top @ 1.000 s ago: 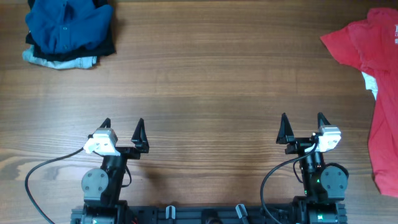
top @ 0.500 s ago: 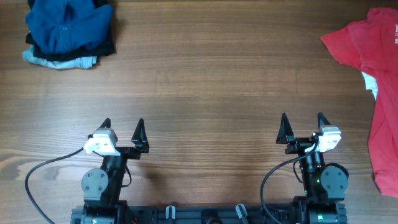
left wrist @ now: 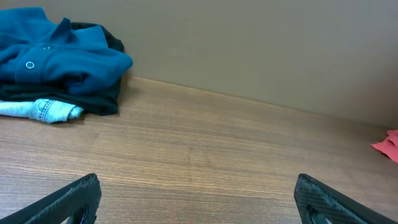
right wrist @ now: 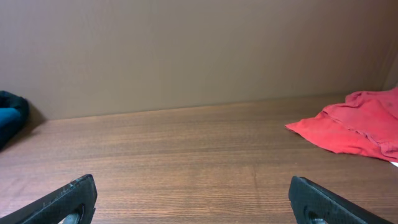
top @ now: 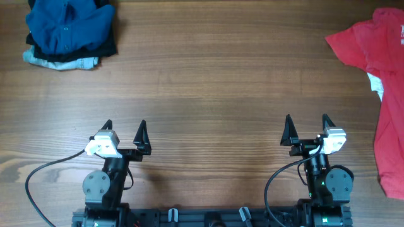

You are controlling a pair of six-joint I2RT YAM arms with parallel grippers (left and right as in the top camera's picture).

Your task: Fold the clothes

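The clothes, a red T-shirt (top: 382,75), lie crumpled along the table's right edge, partly cut off by the overhead view; a bit of white shows at its inner edge. The right wrist view catches the red T-shirt (right wrist: 357,124) at far right, and the left wrist view shows only a corner of the red T-shirt (left wrist: 388,144). My left gripper (top: 124,126) stands open near the front left, nothing between its fingers (left wrist: 74,199). My right gripper (top: 307,122) is open too, front right, well short of the shirt, its fingers (right wrist: 314,199) wide apart over bare wood.
A pile of other garments (top: 69,31), blue on top of black and light denim, sits at the back left corner; the left wrist view also shows the pile (left wrist: 56,68). A brown wall (right wrist: 199,56) backs the wooden table (top: 208,82).
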